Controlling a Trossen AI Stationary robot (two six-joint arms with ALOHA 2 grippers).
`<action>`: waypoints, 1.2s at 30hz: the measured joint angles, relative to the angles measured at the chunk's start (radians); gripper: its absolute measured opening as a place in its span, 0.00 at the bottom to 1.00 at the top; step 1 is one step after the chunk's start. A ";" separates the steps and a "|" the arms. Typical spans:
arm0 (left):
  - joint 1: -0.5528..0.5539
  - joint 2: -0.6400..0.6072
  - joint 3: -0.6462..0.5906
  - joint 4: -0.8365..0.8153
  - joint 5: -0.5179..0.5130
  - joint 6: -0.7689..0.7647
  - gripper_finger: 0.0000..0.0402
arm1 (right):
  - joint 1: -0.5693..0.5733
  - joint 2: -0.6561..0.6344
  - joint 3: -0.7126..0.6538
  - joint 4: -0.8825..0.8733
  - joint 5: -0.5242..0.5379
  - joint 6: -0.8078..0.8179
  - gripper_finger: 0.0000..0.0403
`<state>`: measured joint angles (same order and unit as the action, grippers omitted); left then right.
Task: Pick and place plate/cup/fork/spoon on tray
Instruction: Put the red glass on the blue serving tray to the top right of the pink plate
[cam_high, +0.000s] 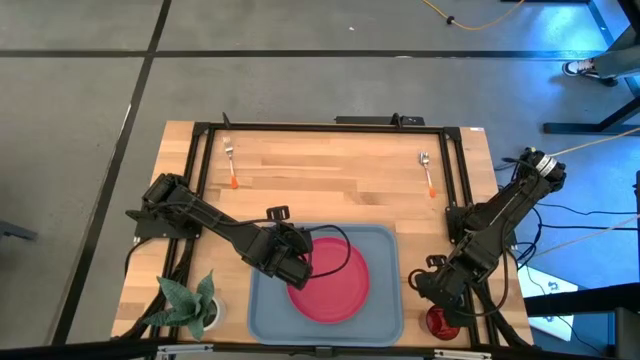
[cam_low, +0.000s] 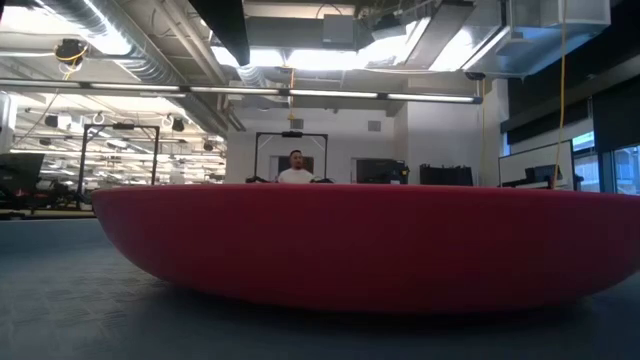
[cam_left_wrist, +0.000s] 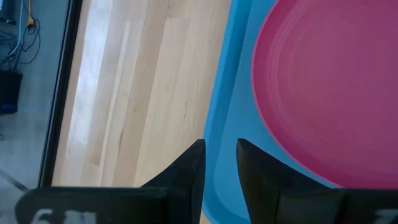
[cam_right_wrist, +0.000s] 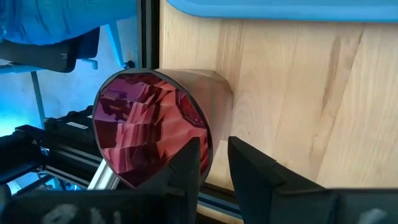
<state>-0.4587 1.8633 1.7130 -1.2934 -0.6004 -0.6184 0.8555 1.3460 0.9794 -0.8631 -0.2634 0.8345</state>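
Observation:
The pinkish-red plate (cam_high: 335, 285) lies flat on the grey-blue tray (cam_high: 385, 240) at the table's near middle, and fills the low view (cam_low: 370, 245). My left gripper (cam_high: 297, 265) hovers over the tray's left part beside the plate's edge (cam_left_wrist: 329, 81). Its fingers (cam_left_wrist: 221, 146) stand a narrow gap apart and hold nothing. My right gripper (cam_high: 440, 308) is at the dark red cup (cam_high: 441, 323) at the near right corner. The fork (cam_high: 231, 165) lies at the far left and the spoon (cam_high: 427, 172) at the far right. My right gripper (cam_right_wrist: 214, 142) is just above the cup's rim (cam_right_wrist: 208, 134), its two fingers part open with nothing between them. The fingers come from above, slanting down. The cup (cam_right_wrist: 149, 124) stands on the wood.
A black metal frame (cam_high: 300, 127) runs around the tabletop. A small green plant (cam_high: 190, 305) stands at the near left corner. The cup is close to the table's near right edge and frame rail (cam_right_wrist: 74, 130). Bare wood lies between the tray and the far utensils. A person (cam_low: 296, 170) stands far behind.

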 joint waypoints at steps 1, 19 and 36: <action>0.000 0.000 0.000 0.000 0.000 0.000 0.21 | 0.000 0.000 0.000 0.000 0.000 0.000 0.22; 0.000 0.000 0.000 0.000 0.000 0.000 0.21 | 0.006 0.027 0.000 0.007 0.008 -0.005 0.22; 0.000 0.000 0.000 0.000 0.000 0.000 0.21 | 0.013 0.136 0.000 0.006 0.008 -0.031 0.21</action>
<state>-0.4587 1.8633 1.7130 -1.2930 -0.6001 -0.6182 0.8680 1.4819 0.9794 -0.8566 -0.2552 0.8036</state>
